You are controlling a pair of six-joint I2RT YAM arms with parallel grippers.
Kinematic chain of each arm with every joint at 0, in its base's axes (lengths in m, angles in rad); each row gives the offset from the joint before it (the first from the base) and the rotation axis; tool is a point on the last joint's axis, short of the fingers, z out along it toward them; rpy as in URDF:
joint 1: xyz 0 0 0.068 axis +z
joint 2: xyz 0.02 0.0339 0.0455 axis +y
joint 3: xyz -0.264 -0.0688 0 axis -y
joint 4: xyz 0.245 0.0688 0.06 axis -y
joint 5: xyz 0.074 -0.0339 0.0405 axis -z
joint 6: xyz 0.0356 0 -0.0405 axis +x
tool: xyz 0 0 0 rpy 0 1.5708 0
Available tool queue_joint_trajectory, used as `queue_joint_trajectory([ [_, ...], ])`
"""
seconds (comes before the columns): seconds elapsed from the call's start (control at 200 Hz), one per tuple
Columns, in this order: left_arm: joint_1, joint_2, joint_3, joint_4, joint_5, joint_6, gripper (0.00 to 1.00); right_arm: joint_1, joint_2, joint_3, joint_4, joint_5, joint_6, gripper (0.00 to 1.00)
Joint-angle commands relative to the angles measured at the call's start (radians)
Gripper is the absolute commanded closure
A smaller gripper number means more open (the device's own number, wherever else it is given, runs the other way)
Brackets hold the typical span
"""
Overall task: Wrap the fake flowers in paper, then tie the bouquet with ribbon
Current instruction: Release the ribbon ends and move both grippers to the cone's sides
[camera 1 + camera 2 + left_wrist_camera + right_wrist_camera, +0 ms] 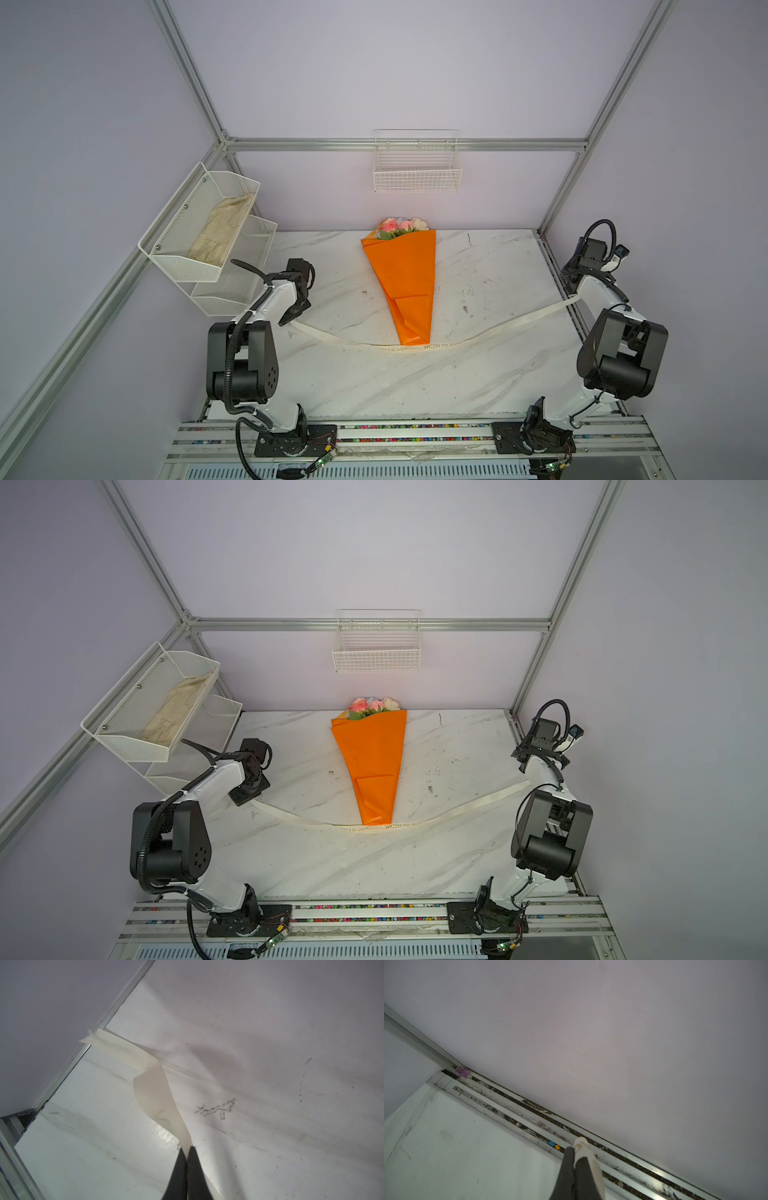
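The bouquet of fake flowers (405,282) (372,766) lies on the marble table, wrapped in an orange paper cone, with the pink and cream roses at the far end. A cream ribbon (415,345) (386,825) sags across the table along the cone's narrow near tip; whether it passes under the tip I cannot tell. My left gripper (187,1148) (292,319) is shut on the ribbon's left part, and the loose ribbon end (145,1076) curls past the jaws. My right gripper (575,1153) is shut on the ribbon's right end (581,1145). In both top views that gripper is partly hidden behind its own arm.
A white mesh shelf (199,232) holding a folded cloth hangs on the left frame, near the left arm. A wire basket (417,170) hangs on the back wall. An aluminium rail (529,1109) with small coloured beads (554,1145) runs along the table's right edge, under the right gripper.
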Motion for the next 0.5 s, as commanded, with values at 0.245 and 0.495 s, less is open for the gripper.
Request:
queue_joint_trajectory([
  [0.245, -0.007, 0.002, 0.065, -0.006, -0.005, 0.016, 0.64, -0.005, -0.075, -0.003, -0.089, -0.226, 0.006, 0.66],
  [0.495, -0.068, -0.071, 0.086, 0.021, 0.129, 0.102, 0.28, 0.005, -0.183, -0.06, -0.077, -0.764, -0.043, 0.45],
])
